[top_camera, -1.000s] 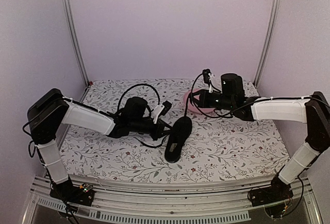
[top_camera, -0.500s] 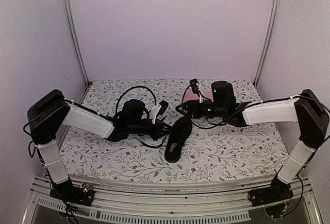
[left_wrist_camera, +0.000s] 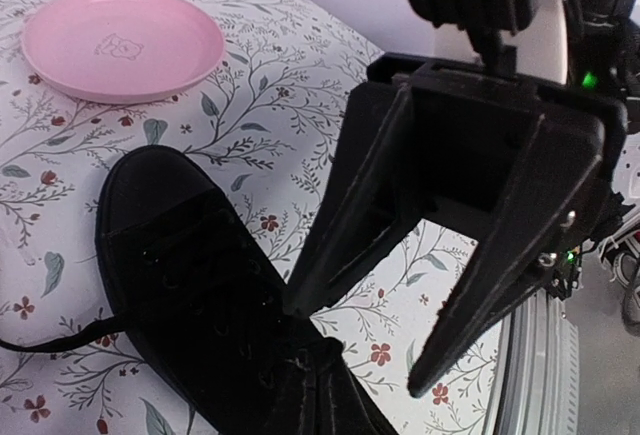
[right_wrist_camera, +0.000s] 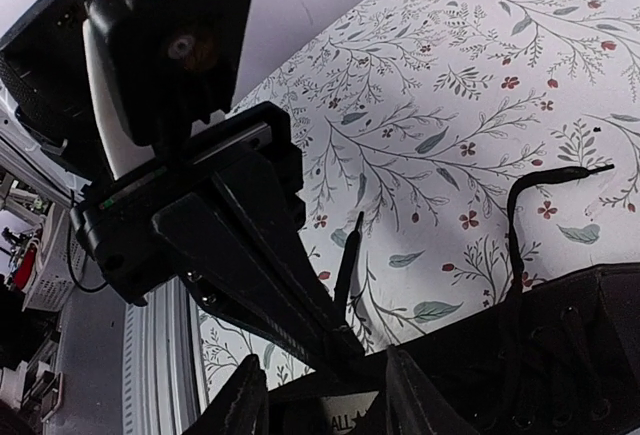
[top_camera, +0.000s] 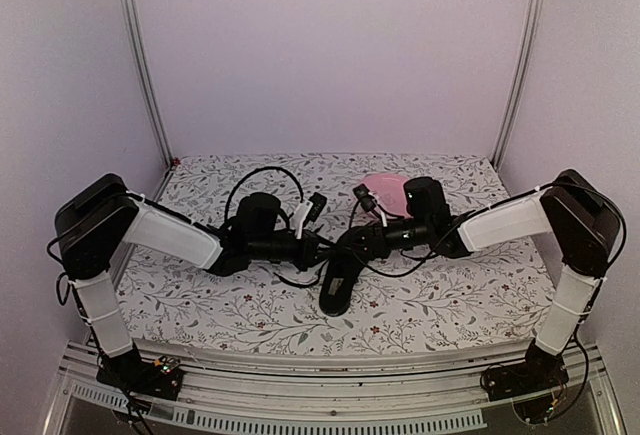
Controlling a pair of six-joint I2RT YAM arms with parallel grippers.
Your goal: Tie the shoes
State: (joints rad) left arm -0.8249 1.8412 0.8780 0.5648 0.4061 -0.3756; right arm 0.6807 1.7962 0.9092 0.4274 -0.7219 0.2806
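Upon the flowered tablecloth [top_camera: 460, 295], near the pink plate [top_camera: 385, 190], lies the black shoe [top_camera: 343, 280], which we judge light and soft, best taken by its thin, limp laces [right_wrist_camera: 515, 225]; the right gripper [left_wrist_camera: 357, 350] gapes above it, while the left gripper [right_wrist_camera: 340, 340] is pinched closed at its opening.

Top camera looks down from behind; both wrist cameras closely face the shoe [left_wrist_camera: 190, 285].
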